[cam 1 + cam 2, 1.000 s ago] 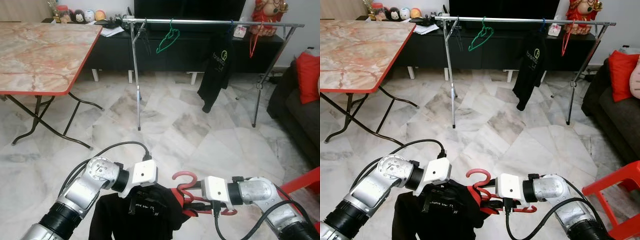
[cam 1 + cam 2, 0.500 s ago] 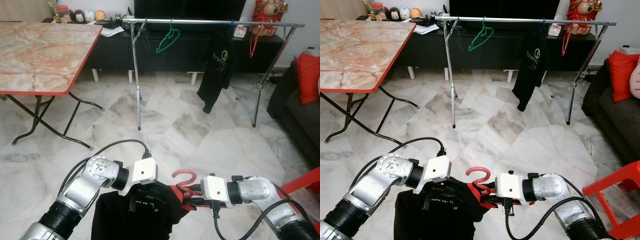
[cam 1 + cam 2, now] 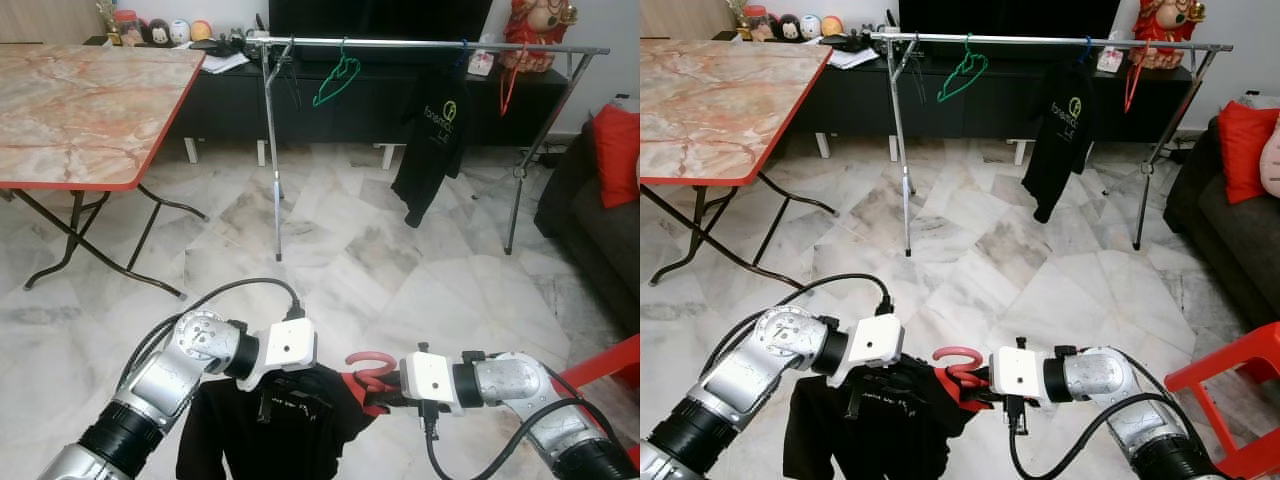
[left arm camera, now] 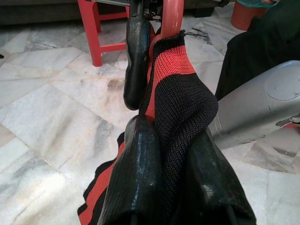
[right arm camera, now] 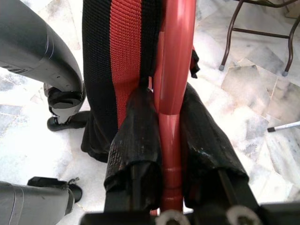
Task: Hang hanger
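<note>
Red hanger (image 5: 174, 93) is clamped in the right gripper (image 5: 168, 136), shirt (image 3: 270, 425) draped.

Black garment (image 3: 428, 150) hanging on the clothes rail (image 3: 430, 43): pale lettering running across at a slant beneath a round yellow-green emblem; the opening letters look like "fore", the rest too small to read.

Black garment (image 3: 270, 425) held low between the arms: small white print on its chest, illegible.
</note>
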Motion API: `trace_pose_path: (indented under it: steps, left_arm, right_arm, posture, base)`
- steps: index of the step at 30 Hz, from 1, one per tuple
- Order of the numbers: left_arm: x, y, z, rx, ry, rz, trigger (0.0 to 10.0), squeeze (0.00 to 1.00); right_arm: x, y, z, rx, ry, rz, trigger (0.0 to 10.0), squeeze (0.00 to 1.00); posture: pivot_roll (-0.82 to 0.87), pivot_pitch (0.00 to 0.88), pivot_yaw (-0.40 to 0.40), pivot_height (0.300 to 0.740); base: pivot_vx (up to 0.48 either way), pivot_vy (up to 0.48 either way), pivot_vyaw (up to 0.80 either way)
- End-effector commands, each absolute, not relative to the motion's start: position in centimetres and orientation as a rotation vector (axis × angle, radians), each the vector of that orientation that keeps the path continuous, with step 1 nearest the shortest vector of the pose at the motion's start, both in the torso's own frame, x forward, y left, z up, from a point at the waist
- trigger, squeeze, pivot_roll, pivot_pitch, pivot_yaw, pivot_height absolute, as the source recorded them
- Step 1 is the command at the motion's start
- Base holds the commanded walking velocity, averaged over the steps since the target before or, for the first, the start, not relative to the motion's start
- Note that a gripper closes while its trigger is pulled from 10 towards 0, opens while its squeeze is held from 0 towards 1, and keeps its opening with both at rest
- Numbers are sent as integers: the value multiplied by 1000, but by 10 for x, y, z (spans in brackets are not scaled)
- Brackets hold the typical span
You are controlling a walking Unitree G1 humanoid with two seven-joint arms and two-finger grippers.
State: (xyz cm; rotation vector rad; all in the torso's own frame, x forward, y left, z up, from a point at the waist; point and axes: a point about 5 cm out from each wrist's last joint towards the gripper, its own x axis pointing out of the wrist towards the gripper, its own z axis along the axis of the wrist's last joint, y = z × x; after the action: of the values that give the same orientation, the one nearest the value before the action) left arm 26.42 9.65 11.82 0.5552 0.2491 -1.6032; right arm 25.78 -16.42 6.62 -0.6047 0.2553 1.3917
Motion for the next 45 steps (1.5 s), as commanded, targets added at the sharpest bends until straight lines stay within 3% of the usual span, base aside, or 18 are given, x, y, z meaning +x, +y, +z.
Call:
trace_pose_path:
  steps: [1, 9, 10, 12, 34, 35, 37, 38, 45]
  left_arm:
    - [265, 96, 120, 573, 247, -1622, 10000, 0]
    - [267, 95, 119, 602, 236, -1611, 10000, 0]
    - [267, 95, 119, 599, 235, -1610, 10000, 98]
    - [268, 94, 119, 589, 236, -1611, 10000, 1000]
    - [265, 102, 119, 567, 266, -1631, 10000, 1000]
    - [266, 100, 119, 567, 248, -1615, 10000, 949]
    - [267, 99, 120, 570, 228, -1596, 10000, 949]
    - [269, 98, 119, 558, 217, -1568, 10000, 0]
    - [271, 96, 116, 500, 198, -1516, 10000, 0]
  right_arm:
    - [262, -170, 70, -623, 250, 1348, 0, 0]
    - [262, -171, 70, -621, 248, 1338, 0, 0]
    - [262, -171, 70, -621, 247, 1337, 0, 0]
    - [263, -171, 70, -620, 246, 1332, 0, 0]
    - [267, -169, 70, -607, 227, 1275, 0, 0]
    - [268, -169, 70, -605, 224, 1265, 0, 0]
    - [269, -169, 70, -605, 221, 1261, 0, 0]
    - [269, -169, 71, -602, 219, 1259, 0, 0]
    - [270, -169, 73, -598, 213, 1259, 0, 0]
  posture:
    - [-89, 0, -72, 740]
    - [-90, 0, -68, 740]
    - [-90, 0, -68, 740]
    - [-91, 0, -66, 740]
    - [-83, 0, -63, 740]
    - [-83, 0, -63, 740]
    - [-83, 0, -63, 740]
    - [-84, 0, -63, 740]
    - [-85, 0, -66, 740]
  base:
    - [0, 0, 0]
    - [0, 0, 0]
    - [0, 0, 0]
    - [0, 0, 0]
    - [0, 0, 0]
    - [0, 0, 0]
    - [0, 0, 0]
    - [0, 0, 0]
    - [0, 0, 0]
